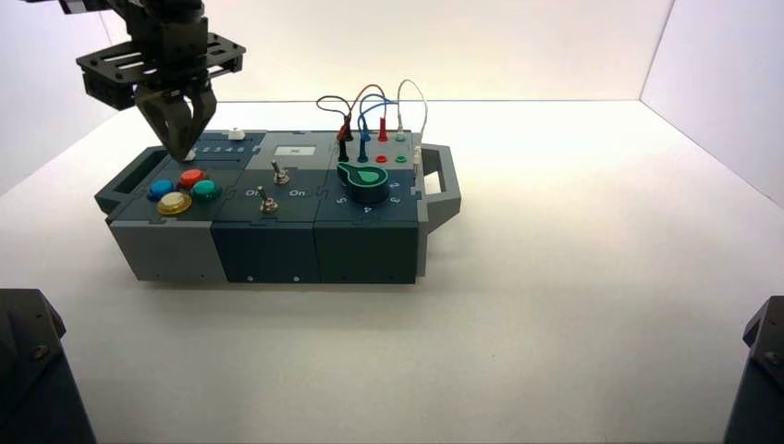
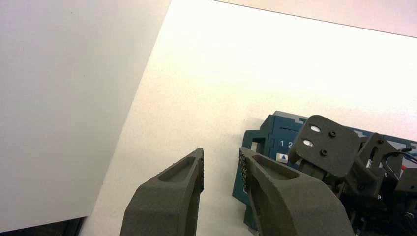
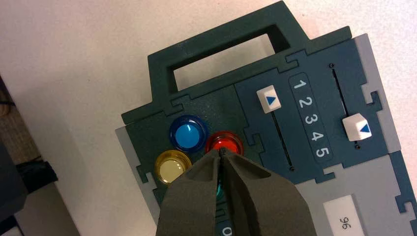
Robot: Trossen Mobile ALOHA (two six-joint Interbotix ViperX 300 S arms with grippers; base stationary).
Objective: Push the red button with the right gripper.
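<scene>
My right gripper (image 1: 182, 159) hangs above the left part of the box (image 1: 268, 252), its fingers closed against each other with nothing between them and its tips pointing down. The red button (image 1: 191, 178) is the rear member of a cluster of four at the box's left front; the blue button (image 1: 161, 190) lies to its left, the yellow button (image 1: 174, 203) in front and the green button (image 1: 205, 190) to its right. In the right wrist view my joined fingertips (image 3: 222, 151) overlap the near edge of the red button's face; in the high view they show just behind and above it, apart from its dome. Beside the cluster, one white slider (image 3: 269, 99) sits at the end marked 1, and a second white slider (image 3: 357, 127) near the end marked 5. Two metal switches (image 1: 279, 173) stand at the box's middle, a green knob (image 1: 362, 185) at its right, and looped wires (image 1: 370, 97) behind the knob. My left gripper (image 2: 221, 151) waits over the table (image 2: 187, 98) by the box's left end, its fingers parted.
</scene>
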